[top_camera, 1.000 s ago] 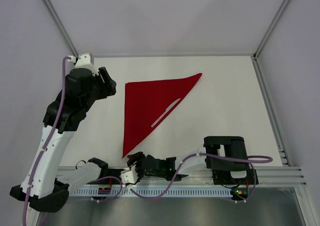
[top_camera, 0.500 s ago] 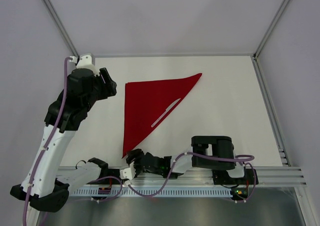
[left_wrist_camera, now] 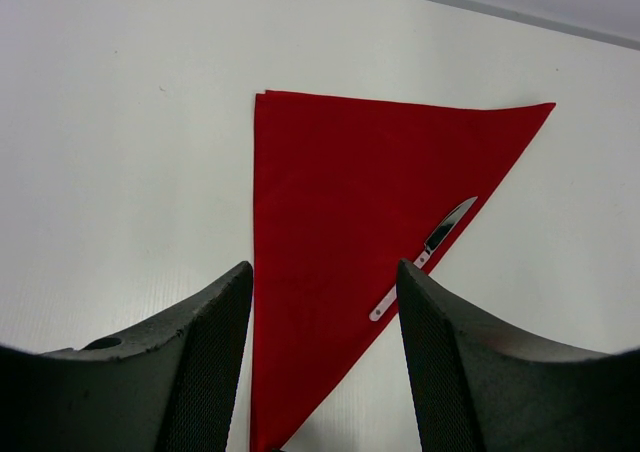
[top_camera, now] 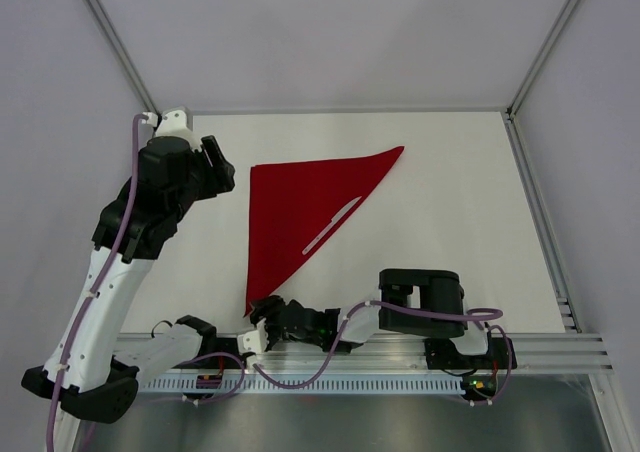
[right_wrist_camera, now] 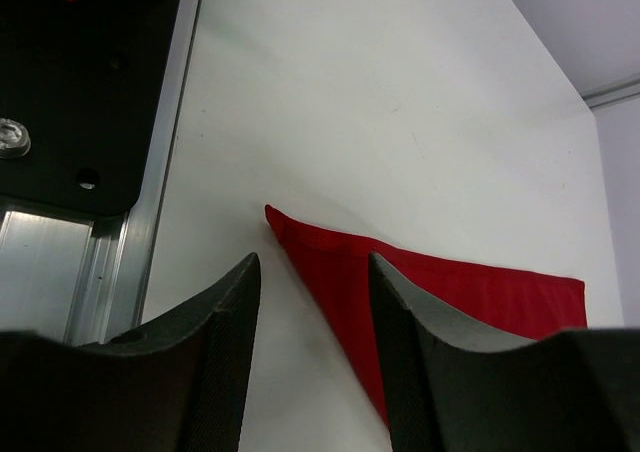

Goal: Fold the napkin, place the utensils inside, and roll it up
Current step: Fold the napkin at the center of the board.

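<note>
The red napkin point(top_camera: 295, 207) lies folded into a triangle on the white table, one point toward the near edge. A slim pale knife point(top_camera: 333, 224), one of the utensils, rests along its slanted right edge. My left gripper point(top_camera: 222, 167) hangs open above the table just left of the napkin's far left corner. In its wrist view the napkin point(left_wrist_camera: 340, 182) and knife point(left_wrist_camera: 425, 257) show between the spread fingers, gripper point(left_wrist_camera: 325, 272). My right gripper point(top_camera: 265, 310) sits low at the napkin's near point. There the napkin point(right_wrist_camera: 440, 292) tip lies just ahead of the open jaws, gripper point(right_wrist_camera: 312, 260).
An aluminium rail point(top_camera: 560, 347) runs along the near table edge, also seen as the rail point(right_wrist_camera: 100, 262) just left of my right gripper, beside a black base plate point(right_wrist_camera: 90, 82). Grey walls close in the table at the back and both sides.
My right arm has slid left and drawn in toward the napkin's near point, its jaws narrowing somewhat. The left arm, napkin and knife have stayed put.
</note>
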### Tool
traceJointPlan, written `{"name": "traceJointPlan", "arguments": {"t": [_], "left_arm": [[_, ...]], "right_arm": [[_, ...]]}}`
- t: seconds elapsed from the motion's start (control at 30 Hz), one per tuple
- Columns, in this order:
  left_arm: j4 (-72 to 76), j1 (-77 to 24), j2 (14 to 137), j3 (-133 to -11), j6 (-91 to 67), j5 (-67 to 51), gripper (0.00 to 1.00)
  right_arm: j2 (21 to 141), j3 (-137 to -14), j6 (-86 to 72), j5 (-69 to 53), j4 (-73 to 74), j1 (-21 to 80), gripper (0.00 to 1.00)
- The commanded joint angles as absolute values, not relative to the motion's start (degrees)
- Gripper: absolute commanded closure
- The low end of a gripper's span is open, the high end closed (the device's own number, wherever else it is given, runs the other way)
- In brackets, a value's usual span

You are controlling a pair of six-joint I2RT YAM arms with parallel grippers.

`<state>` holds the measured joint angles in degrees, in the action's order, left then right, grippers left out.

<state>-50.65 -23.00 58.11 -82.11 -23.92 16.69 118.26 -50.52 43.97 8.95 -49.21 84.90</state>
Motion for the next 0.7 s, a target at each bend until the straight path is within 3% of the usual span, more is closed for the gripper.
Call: {"name": "traceJointPlan", "arguments": {"t": [0.0,0.4,0.67], "left_arm": [[-49.0,-23.1,58.1,-81.4,-22.7,17.6,0.36],[-48.4,-23.1,58.6,-80.9,-22.5,17.1,0.36],[-47.8,-23.1,59.0,-80.6,-22.4,16.5,0.36]], "right_arm": [[119.5,-52.1,43.0,6.2,-51.7,85.0,0.49],[121.1,-53.2,42.8,7.0,-51.2,85.0,0.53],[121.1,-53.5,42.6,7.4,-50.5,85.0,0.62]]}}
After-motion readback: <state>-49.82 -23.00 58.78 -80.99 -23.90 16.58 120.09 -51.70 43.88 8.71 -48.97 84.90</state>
